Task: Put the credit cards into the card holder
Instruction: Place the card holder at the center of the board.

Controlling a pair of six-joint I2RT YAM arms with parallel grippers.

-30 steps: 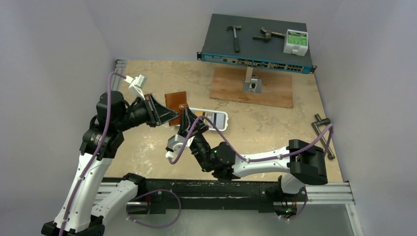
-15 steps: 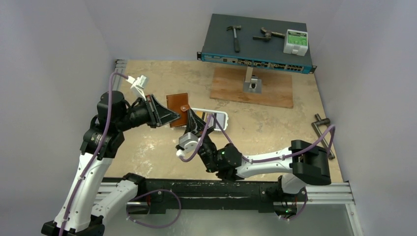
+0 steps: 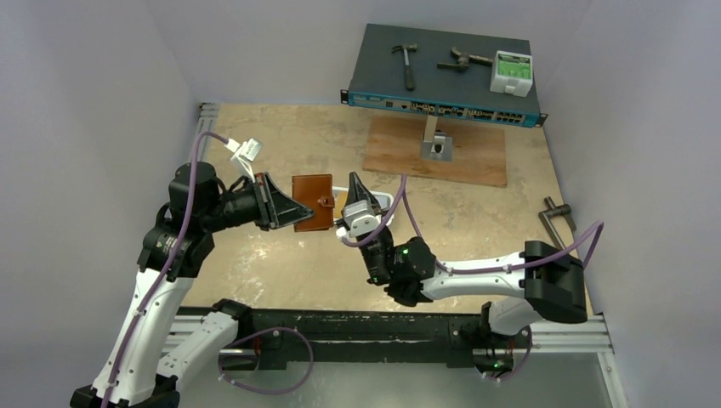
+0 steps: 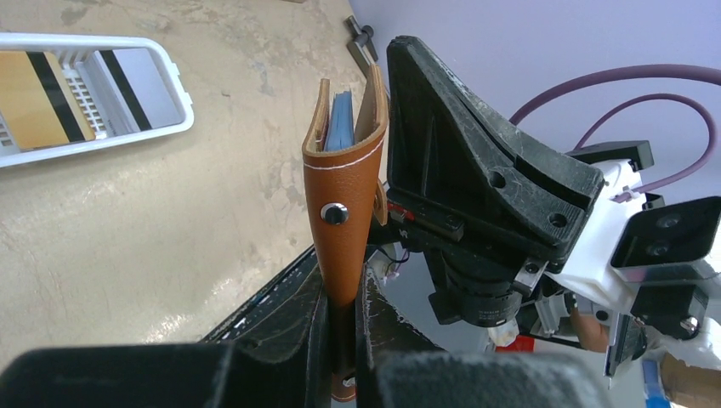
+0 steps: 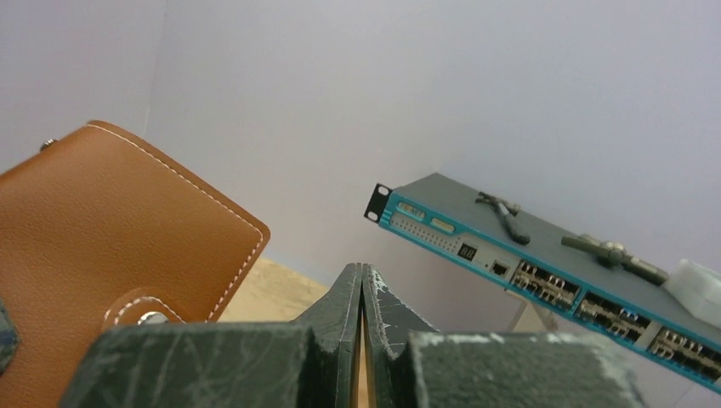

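My left gripper (image 3: 292,210) (image 4: 340,293) is shut on the left edge of the card holder (image 3: 313,201) (image 4: 344,200), a brown leather wallet with a snap, held above the table. A bluish credit card (image 4: 343,119) stands inside its fold. My right gripper (image 3: 354,185) (image 5: 363,274) is shut with nothing seen between its jaws, pointing up just right of the card holder (image 5: 110,225). One of its black fingers (image 4: 463,153) is close beside the leather. An orange-yellow credit card (image 4: 34,98) and a grey one (image 4: 140,81) lie in the white tray (image 4: 174,123) (image 3: 388,201).
A network switch (image 3: 442,72) (image 5: 544,255) at the back carries a hammer, another tool and a white box. In front of it a wooden board (image 3: 476,157) holds a small metal stand. A metal tool (image 3: 557,223) lies at the right edge.
My right gripper has shut, drawn out from under the card holder and swung right and upward. The card holder has shifted slightly right and now faces up more squarely.
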